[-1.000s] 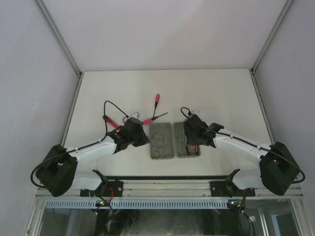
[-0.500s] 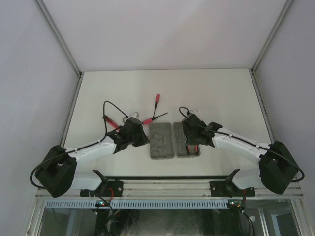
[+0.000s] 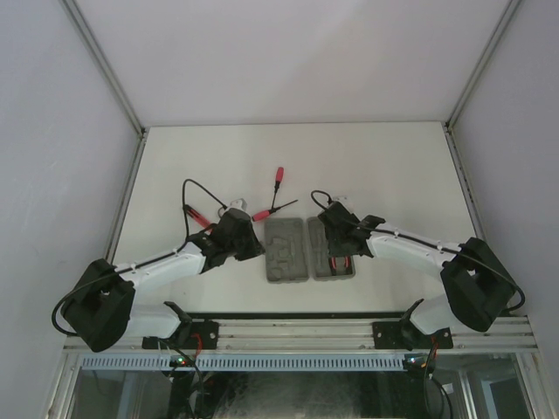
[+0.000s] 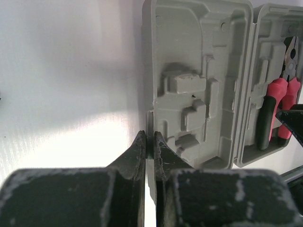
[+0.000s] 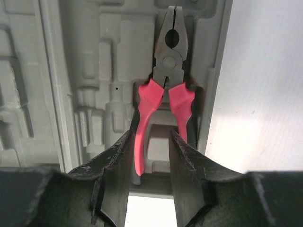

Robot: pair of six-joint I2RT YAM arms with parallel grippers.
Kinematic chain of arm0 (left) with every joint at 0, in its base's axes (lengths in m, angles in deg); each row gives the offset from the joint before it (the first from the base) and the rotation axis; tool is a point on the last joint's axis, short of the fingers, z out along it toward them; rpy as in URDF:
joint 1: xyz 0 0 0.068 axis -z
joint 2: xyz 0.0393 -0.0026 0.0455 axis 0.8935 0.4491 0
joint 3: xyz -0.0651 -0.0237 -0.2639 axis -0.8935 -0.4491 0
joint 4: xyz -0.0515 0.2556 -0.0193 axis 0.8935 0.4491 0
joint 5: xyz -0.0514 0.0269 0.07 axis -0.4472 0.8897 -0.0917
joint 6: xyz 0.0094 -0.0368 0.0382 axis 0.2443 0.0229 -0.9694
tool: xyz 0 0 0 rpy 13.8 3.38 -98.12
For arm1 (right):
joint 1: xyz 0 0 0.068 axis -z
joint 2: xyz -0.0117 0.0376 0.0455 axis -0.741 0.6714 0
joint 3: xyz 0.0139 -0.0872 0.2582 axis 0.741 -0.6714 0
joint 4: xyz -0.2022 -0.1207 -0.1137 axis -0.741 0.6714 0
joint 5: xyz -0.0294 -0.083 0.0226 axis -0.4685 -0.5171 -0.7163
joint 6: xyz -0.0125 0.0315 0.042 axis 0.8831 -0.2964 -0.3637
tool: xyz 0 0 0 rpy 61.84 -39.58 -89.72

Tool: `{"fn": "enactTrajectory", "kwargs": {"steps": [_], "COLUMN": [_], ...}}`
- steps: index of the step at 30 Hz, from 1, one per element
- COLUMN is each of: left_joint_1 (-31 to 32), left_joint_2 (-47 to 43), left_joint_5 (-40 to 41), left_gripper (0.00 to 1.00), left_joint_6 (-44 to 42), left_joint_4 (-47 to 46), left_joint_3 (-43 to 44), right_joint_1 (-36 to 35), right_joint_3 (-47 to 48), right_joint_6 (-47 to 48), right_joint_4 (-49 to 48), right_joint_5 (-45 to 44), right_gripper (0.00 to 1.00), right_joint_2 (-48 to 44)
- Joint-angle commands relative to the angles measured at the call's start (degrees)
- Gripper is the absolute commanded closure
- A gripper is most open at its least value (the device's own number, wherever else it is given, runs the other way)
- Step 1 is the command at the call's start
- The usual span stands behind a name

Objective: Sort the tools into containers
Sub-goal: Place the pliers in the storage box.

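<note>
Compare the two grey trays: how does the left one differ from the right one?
The left tray shows no tool in its recesses; the right tray has the pliers lying in a recess near its outer edge. The left claw is shut on the left tray's outer rim, whereas the right claw hovers open over the right tray, at the pliers' handles. Both are grey, moulded, rounded rectangles lying side by side.

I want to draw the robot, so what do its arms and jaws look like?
The left arm and right arm match: white tube sections between chunky black joint blocks, with a big black box at each shoulder. A thin black cable loops out near each wrist. The jaws are dark, tapering wedges, scuffed with pale, chalky wear marks.
</note>
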Motion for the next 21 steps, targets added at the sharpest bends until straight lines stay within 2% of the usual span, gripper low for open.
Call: {"fn": "enactTrajectory", "kwargs": {"steps": [1,14,21], "left_joint_1": [-0.24,-0.31,-0.31], "left_joint_2": [-1.53,-1.99,-2.0], "left_joint_5": [0.78,1.27,1.47], "left_gripper": [1.0,1.0,1.0], "left_joint_6": [0.71,0.8,0.84], "left_joint_4": [-0.61,0.14,0.5], "left_joint_3": [0.63,0.46,0.59], "right_joint_1": [1.51,2.16,2.26], "right_joint_3": [2.02,3.71,3.72], "right_joint_6": [2.0,3.42,3.6], "right_joint_4": [-3.98,-2.21,0.42], "right_joint_5": [-0.58,-2.18,-3.27], "right_gripper": [0.66,0.67,0.69], "right_joint_2": [0.27,-3.81,-2.4]}}
